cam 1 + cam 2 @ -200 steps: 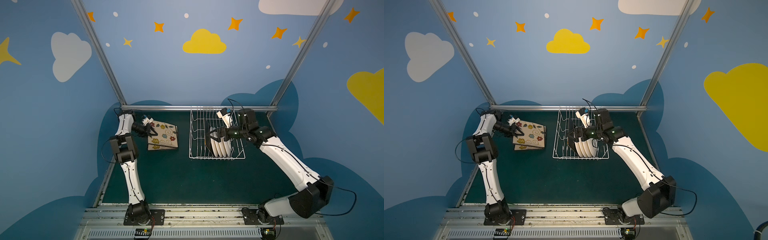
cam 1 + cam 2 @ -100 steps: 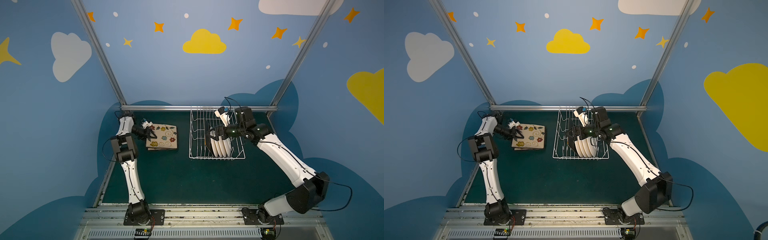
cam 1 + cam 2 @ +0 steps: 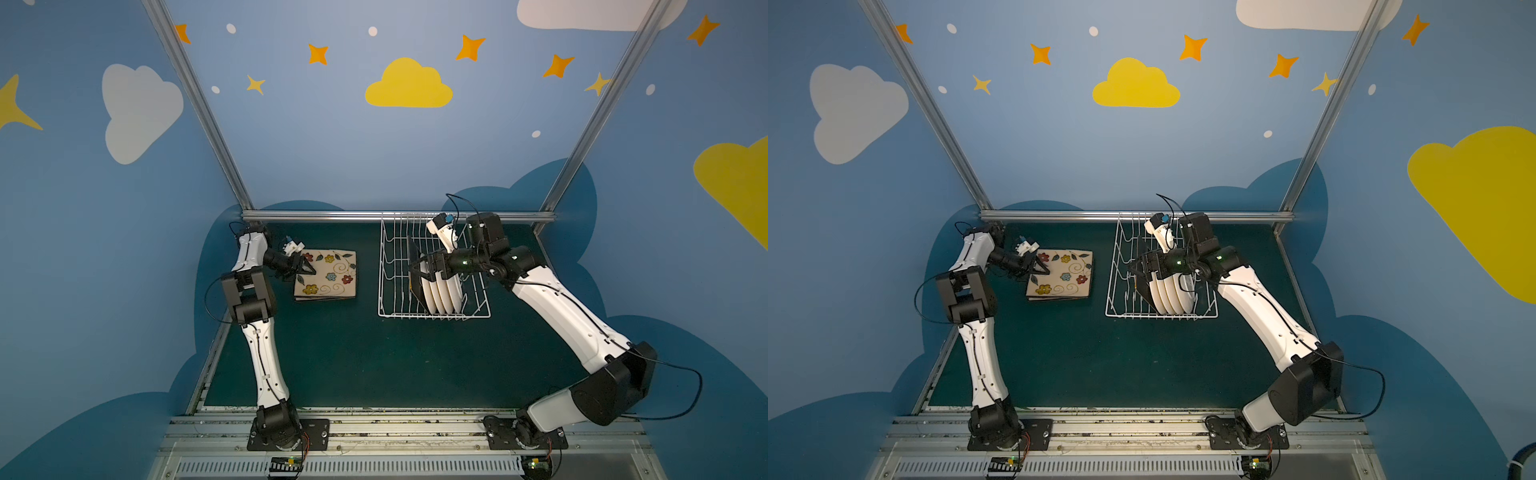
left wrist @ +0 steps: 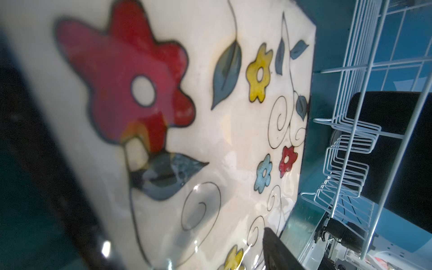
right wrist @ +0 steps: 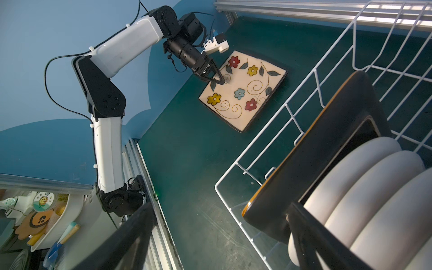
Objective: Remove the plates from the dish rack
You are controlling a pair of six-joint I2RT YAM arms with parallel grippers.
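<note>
One square plate (image 5: 327, 140), four round plates (image 5: 364, 187) in the dish rack (image 3: 399, 316); left claw (image 3: 306, 269), right claw (image 3: 417, 274) gape

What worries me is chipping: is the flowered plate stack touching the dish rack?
Apart. In both top views a strip of bare green mat separates the flowered plate stack from the dish rack.

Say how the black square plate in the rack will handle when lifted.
The square plate looks like glazed ceramic: probably stiff, heavy and slippery. Standing on edge in the rack, it may tip against the white plates; likely breakable.
</note>
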